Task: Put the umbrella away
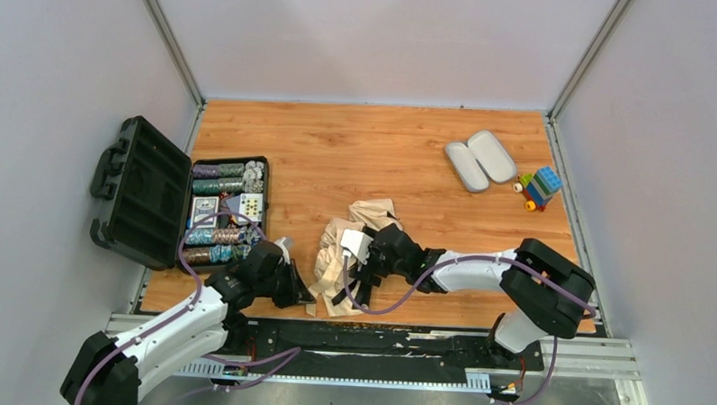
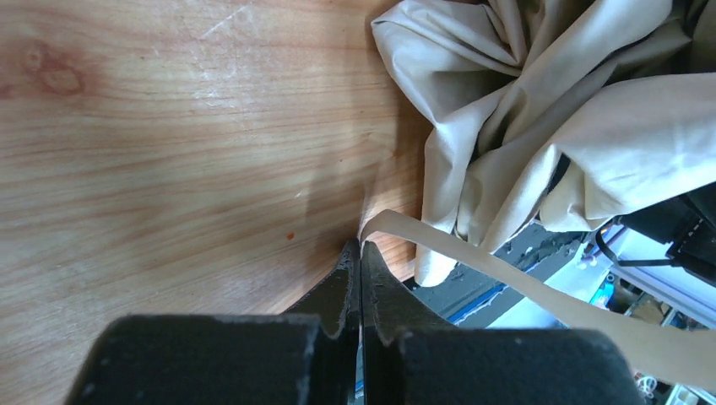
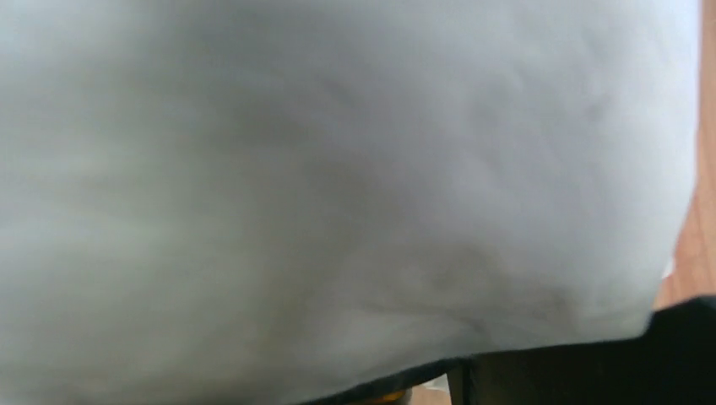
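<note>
- Pale walls close round a wooden table, and the umbrella lies near its front edge, between the two arms, as a loose crumple of beige fabric, not yet rolled.
- From the left wrist, the left gripper has its jaws pressed together with no gap. The end of the strap tab starts right at their tips, so it looks nipped there (a thin strap, so I judge this rather than see it). Holding the tab would make sense for wrapping the canopy.
- Overhead, the right gripper sits low against the fabric heap, probably to pin or gather it. Pale cloth fills its own camera, so I cannot tell whether its jaws are open or closed.
- An open lilac-grey hard case lies well apart at the far right beside toy blocks.
- An open black chip case stands at the left edge.
- Loose folds could slip free while being bundled.
</note>
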`<state>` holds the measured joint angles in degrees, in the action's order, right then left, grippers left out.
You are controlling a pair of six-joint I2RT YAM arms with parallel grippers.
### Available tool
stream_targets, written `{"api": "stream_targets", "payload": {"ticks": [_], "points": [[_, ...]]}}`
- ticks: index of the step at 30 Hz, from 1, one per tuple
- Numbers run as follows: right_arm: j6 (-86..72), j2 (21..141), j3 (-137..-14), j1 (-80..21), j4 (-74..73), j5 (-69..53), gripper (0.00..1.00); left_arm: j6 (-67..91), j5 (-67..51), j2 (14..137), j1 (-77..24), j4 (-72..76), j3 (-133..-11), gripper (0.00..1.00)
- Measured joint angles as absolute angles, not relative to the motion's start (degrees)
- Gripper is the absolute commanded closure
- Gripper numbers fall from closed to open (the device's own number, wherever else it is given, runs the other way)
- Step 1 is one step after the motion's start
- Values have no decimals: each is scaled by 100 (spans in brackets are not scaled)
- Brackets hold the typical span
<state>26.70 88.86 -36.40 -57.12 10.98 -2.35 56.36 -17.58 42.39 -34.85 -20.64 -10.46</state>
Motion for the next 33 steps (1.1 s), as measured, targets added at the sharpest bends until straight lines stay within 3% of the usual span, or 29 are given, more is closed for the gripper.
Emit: {"api": "stream_targets", "payload": {"ticks": [4,7,14,19,23,25,27,29,33], "points": [[2320,8995,-3417,-5699,1629,-375,82,5640,-1660,4084,-3485,-2246,-1059,100],[1953,8927,-3415,-5686,1675,-574,97,5621,-1573,3986,-3485,-2587,-1190,100],[19,8342,-3629,-5019,1090,-2290,100,5502,-1463,3520,-3485,-3444,-2086,100],[-1459,9133,-4252,-4165,1153,-3697,100,5557,-1743,3452,-3516,-3242,-2056,100],[-2008,10060,-4484,-3820,1044,-4331,91,5588,-1704,3452,-3527,-3199,-1649,100],[-2119,10304,-4563,-3747,947,-4491,77,5575,-1594,3605,-3527,-3205,-1518,100],[-2176,10344,-4668,-3721,797,-4545,55,5516,-1459,3894,-3527,-3188,-1492,100],[-2244,10313,-4768,-3708,574,-4495,45,5428,-1273,4187,-3527,-3127,-1492,100],[-2333,10038,-4775,-3704,30,-4289,33,5319,-1201,4440,-3533,-2969,-1533,100]]}}
